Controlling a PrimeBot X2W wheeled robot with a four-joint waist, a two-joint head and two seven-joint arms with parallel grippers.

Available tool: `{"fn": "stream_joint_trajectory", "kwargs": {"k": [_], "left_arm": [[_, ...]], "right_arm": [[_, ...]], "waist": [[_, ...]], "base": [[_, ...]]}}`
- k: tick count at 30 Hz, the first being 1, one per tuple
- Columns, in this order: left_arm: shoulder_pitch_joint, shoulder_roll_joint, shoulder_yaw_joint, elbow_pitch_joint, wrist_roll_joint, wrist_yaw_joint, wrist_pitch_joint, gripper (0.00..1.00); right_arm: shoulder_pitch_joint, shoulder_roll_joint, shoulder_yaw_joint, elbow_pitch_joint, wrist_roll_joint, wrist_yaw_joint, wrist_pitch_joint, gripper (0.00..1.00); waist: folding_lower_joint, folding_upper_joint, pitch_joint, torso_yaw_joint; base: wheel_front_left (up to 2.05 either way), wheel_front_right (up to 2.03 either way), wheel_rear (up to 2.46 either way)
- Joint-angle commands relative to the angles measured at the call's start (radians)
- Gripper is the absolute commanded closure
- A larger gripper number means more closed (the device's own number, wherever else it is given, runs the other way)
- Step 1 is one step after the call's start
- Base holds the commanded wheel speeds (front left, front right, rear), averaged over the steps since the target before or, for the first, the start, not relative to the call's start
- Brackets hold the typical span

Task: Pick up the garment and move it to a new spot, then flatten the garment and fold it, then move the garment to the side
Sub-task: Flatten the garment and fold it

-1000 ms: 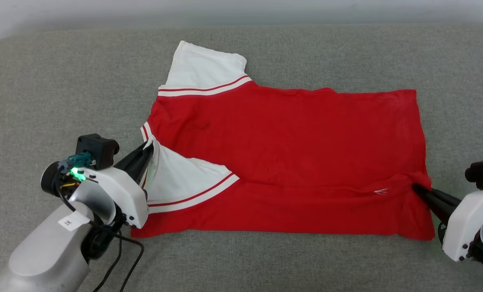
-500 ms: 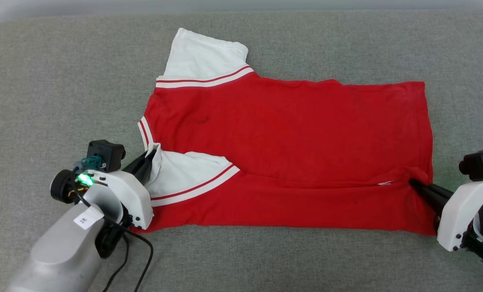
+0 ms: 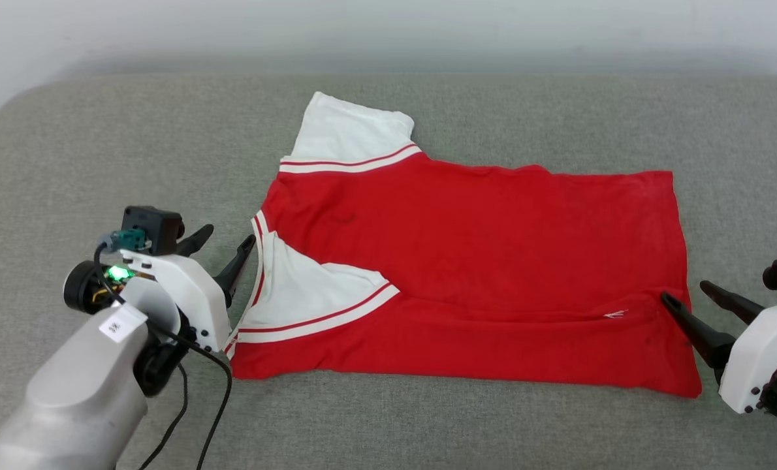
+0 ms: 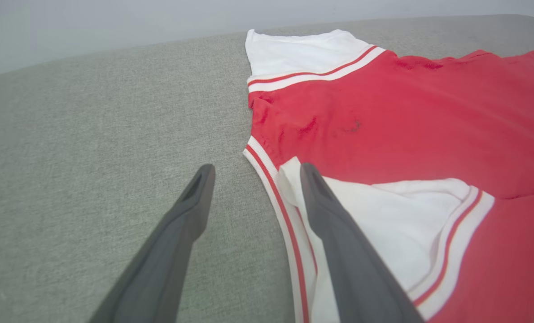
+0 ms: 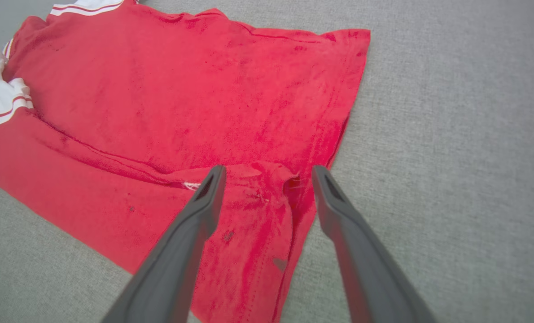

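The garment (image 3: 480, 248) lies flat on the grey cushion (image 3: 101, 163), red with white sleeves and striped trim. Its near long edge is folded over toward the middle, and the near white sleeve (image 3: 297, 294) lies on top. My left gripper (image 3: 230, 235) stands open at the collar end. In the left wrist view (image 4: 256, 168) one finger rests over the collar trim and the other over bare cushion. My right gripper (image 3: 683, 291) is open at the hem end, its fingers straddling a small pucker of the garment (image 5: 181, 89) at the fold (image 5: 268, 169). Neither holds anything.
The grey cushion extends well beyond the garment on all sides. A pale wall (image 3: 388, 32) runs along the back, and the cushion's rounded corner (image 3: 10, 111) sits at far left. A black cable (image 3: 212, 405) hangs from my left forearm.
Both grippers have opened and let go of the garment: the left released the collar end, the right the hem. The cloth has settled flat. The head camera has shifted.
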State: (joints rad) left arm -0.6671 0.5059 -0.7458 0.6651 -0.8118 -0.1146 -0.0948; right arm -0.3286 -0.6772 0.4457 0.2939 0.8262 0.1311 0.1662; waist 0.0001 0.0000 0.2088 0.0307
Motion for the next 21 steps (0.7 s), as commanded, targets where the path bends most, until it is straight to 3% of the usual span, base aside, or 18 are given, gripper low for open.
{"fn": "stream_joint_trajectory", "kwargs": {"k": [1, 5, 18, 21], "left_arm": [[-0.019, 0.016, 0.0, -0.023, -0.012, -0.003, 0.036, 0.0], [-0.034, 0.043, -0.008, -0.061, -0.044, -0.007, 0.137, 0.0], [-0.089, 0.131, -0.105, -0.222, -0.211, -0.007, 0.742, 0.0], [-0.081, 0.132, -0.12, -0.221, -0.22, -0.002, 0.792, 0.0]], "right_arm": [[0.02, -0.002, -0.011, -0.011, -0.002, -0.001, -0.002, 0.0], [0.034, -0.003, -0.023, -0.023, -0.009, -0.001, 0.005, 0.0], [0.086, 0.034, -0.065, -0.06, -0.033, -0.001, 0.072, 0.0], [0.086, 0.037, -0.07, -0.066, -0.033, -0.001, 0.084, 0.0]], "waist": [[-0.0001, 0.0, -0.022, 0.012], [-0.0001, 0.0, -0.039, 0.019], [-0.0001, 0.0, -0.057, 0.022], [-0.0001, 0.0, -0.053, 0.018]], "base": [[0.0, 0.0, 0.0], [0.0, 0.0, 0.0], [0.0, 0.0, 0.0], [0.0, 0.0, 0.0]]}}
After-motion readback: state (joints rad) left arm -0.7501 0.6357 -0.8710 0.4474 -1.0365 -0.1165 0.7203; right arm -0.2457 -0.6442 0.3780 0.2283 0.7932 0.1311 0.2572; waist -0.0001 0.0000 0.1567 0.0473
